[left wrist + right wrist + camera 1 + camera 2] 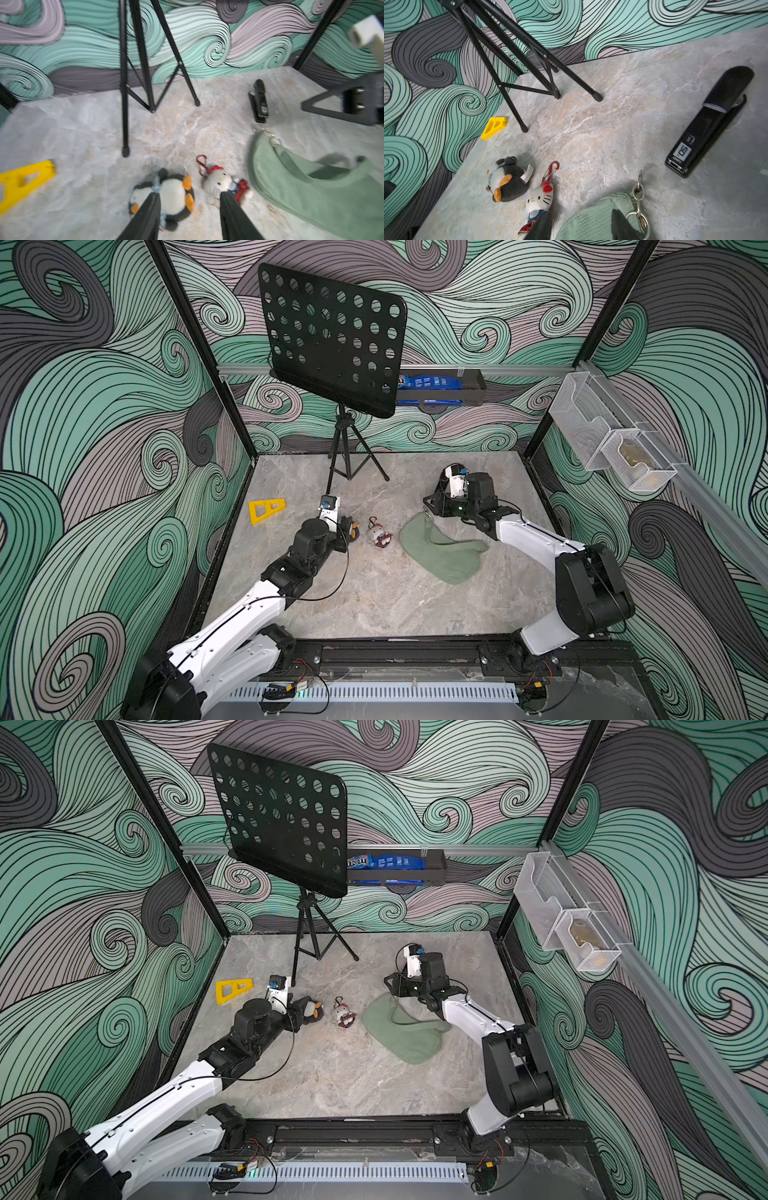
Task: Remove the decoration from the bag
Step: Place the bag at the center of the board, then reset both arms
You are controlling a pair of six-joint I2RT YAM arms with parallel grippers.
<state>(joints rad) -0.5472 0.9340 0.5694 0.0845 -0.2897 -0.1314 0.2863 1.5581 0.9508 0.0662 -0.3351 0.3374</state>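
The sage-green bag [442,551] [405,1033] lies flat on the marble table, its metal clasp [638,193] at the far end. A white kitten plush decoration [379,536] [539,199] with a red carabiner lies loose on the table just left of the bag, apart from it. A penguin plush [312,1009] [172,192] lies beside that. My left gripper [189,194] hangs open over the penguin, gripping nothing. The right gripper [581,213] is open above the bag's clasp end, with the corduroy fabric [591,220] below its fingers.
A black music stand on a tripod [345,456] stands at the back. A yellow triangular piece [266,509] lies far left. A black stapler [708,128] [259,101] lies beyond the bag's clasp. Wire baskets [602,435] hang on the right wall.
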